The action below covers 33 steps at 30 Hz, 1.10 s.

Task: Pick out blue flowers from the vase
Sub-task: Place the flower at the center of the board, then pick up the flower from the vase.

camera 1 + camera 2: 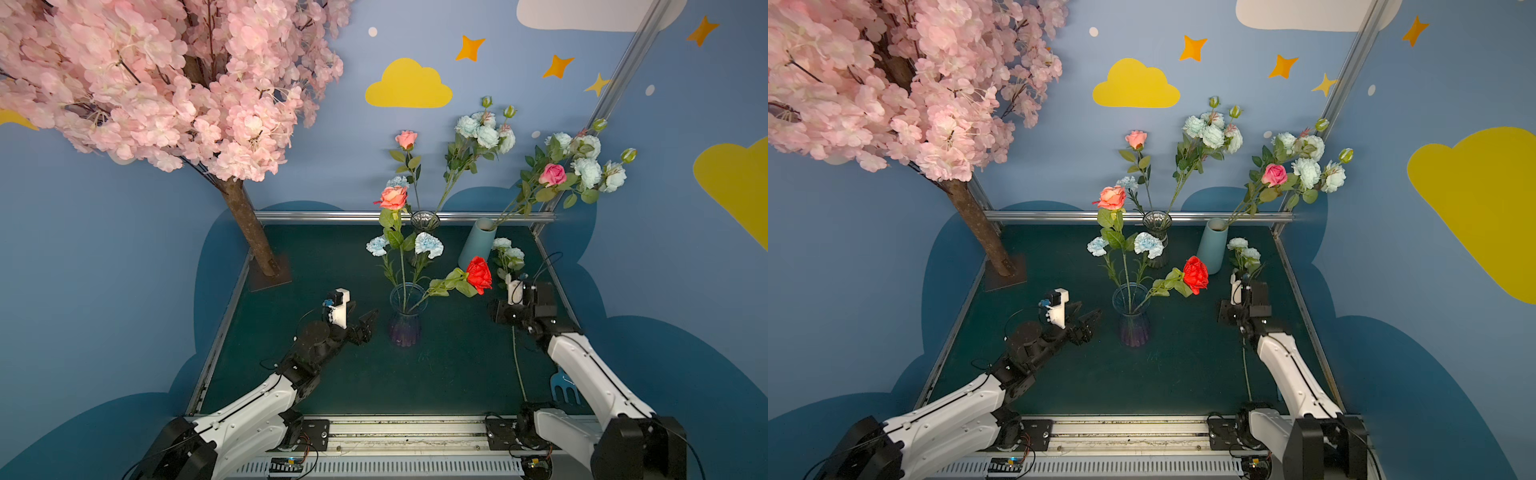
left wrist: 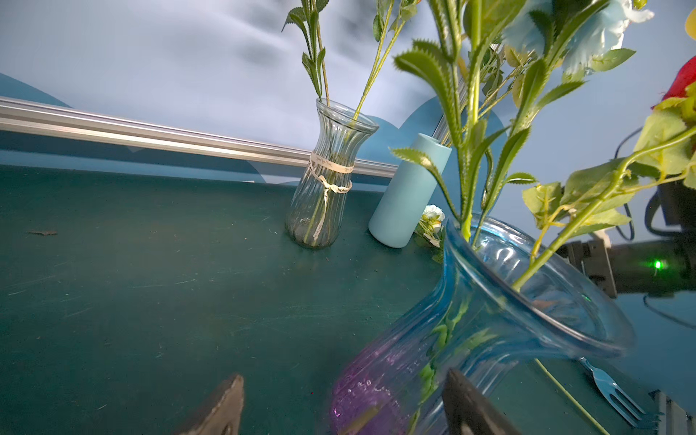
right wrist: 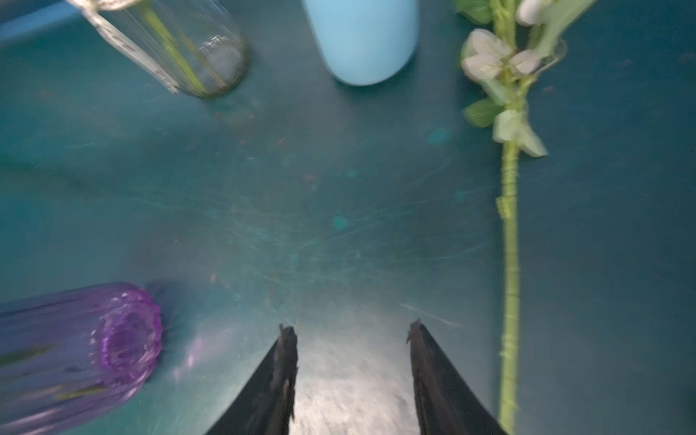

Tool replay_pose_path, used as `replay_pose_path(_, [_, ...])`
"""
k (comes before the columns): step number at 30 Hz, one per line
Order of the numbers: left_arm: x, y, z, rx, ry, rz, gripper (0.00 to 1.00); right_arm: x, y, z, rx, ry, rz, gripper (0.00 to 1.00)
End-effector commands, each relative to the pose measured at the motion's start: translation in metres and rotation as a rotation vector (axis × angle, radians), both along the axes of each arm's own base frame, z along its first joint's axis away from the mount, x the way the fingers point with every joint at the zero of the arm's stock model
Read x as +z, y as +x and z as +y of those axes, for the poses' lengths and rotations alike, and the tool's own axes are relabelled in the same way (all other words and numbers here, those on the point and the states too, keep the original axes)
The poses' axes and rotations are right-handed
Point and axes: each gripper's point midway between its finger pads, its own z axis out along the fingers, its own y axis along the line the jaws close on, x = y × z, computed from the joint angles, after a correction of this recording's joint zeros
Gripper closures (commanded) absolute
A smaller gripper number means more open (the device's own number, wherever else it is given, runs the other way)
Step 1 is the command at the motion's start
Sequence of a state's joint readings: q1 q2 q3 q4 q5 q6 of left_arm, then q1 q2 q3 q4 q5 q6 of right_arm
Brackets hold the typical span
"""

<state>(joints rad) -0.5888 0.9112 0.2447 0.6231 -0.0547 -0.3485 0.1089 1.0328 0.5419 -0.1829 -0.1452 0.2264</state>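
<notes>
Beside spread right fingers (image 3: 352, 376), loose white flower (image 3: 508, 233); left fingers (image 2: 342, 406) spread; no legible writing.

Two vases (image 1: 424, 220) (image 1: 476, 243) are set behind the front vase (image 1: 404, 316) (mid-table); a loose stem (image 1: 518, 365) lies to its right.
</notes>
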Motion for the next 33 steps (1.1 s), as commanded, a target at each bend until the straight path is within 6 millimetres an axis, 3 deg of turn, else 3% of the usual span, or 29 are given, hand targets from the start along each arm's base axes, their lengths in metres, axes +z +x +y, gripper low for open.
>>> replay_pose_path(1, [0.018, -0.003, -0.002, -0.024, -0.007, -0.039, 0.18, 0.049, 0.023, 0.029, 0.075, 0.153, -0.297, 0.52])
replay_pose_path(10, [0.065, -0.031, 0.003, -0.088, 0.022, -0.062, 0.26, 0.044, 0.026, 0.053, 0.134, 0.158, -0.286, 0.58])
replay_pose_path(16, [0.101, -0.027, -0.027, -0.21, -0.043, -0.025, 0.31, 0.043, 0.027, 0.055, 0.136, 0.151, -0.29, 0.58])
replay_pose_path(23, [0.098, 0.002, -0.051, -0.223, -0.045, 0.097, 0.39, 0.039, 0.032, 0.056, 0.136, 0.146, -0.271, 0.6])
replay_pose_path(29, [0.092, 0.008, -0.066, -0.266, -0.051, 0.181, 0.45, 0.039, 0.031, 0.055, 0.134, 0.146, -0.271, 0.63])
replay_pose_path(33, [0.09, 0.012, -0.071, -0.268, -0.043, 0.192, 0.46, 0.052, 0.021, 0.053, 0.117, 0.173, -0.337, 0.65])
